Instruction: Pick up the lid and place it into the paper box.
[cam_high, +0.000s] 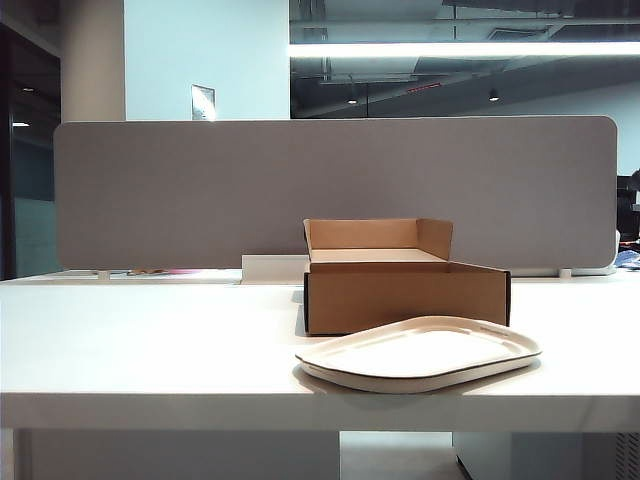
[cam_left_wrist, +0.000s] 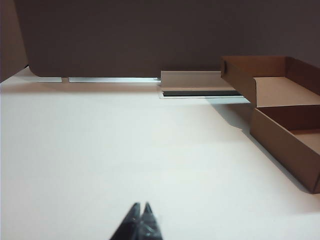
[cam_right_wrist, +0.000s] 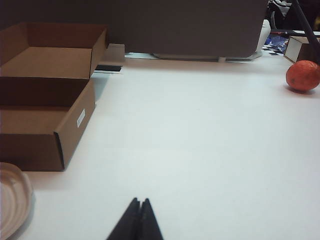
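The off-white lid (cam_high: 418, 353) lies flat on the white table near its front edge, just in front of the brown paper box (cam_high: 405, 282). The box stands open, its top flap folded back behind it. In the left wrist view the box (cam_left_wrist: 285, 120) is off to one side, and my left gripper (cam_left_wrist: 140, 206) is shut with nothing in it, well above bare table. My right gripper (cam_right_wrist: 139, 201) is shut and empty too, with the box (cam_right_wrist: 47, 95) and an edge of the lid (cam_right_wrist: 12, 197) off to its side. Neither arm shows in the exterior view.
A grey partition panel (cam_high: 335, 190) runs along the back of the table. A low white block (cam_high: 272, 268) sits behind the box. In the right wrist view an orange fruit (cam_right_wrist: 302, 75) rests on the table near some clutter by the panel's end.
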